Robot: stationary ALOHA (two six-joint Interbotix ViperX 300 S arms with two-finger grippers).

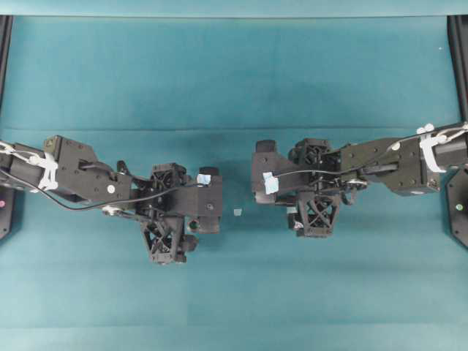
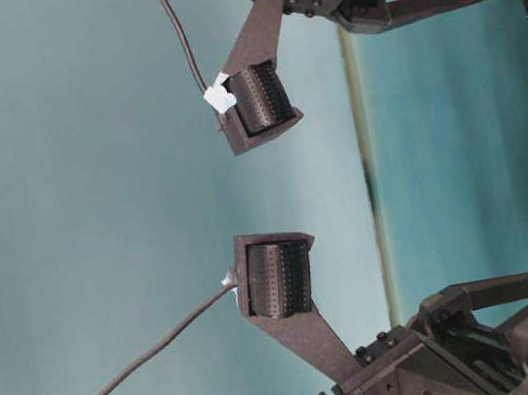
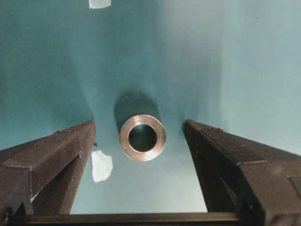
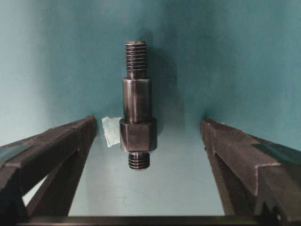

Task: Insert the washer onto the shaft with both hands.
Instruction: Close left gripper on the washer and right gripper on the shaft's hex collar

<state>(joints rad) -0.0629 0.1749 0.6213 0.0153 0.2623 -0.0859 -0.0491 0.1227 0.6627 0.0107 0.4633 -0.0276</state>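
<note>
Lying flat on the teal mat, the washer sits between the widely spread fingers of the left gripper, touching neither. The shaft lies lengthwise between the right gripper's equally wide fingers, apart from both, with a pale tape scrap just beside its hexagonal section.

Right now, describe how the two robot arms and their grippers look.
Both arms are black. The left arm and right arm each carry white cable ties and a thin black cable. The left gripper and right gripper have skeletal, triangular black fingers with ribbed pads. Pale blue tape tags mark them.
</note>
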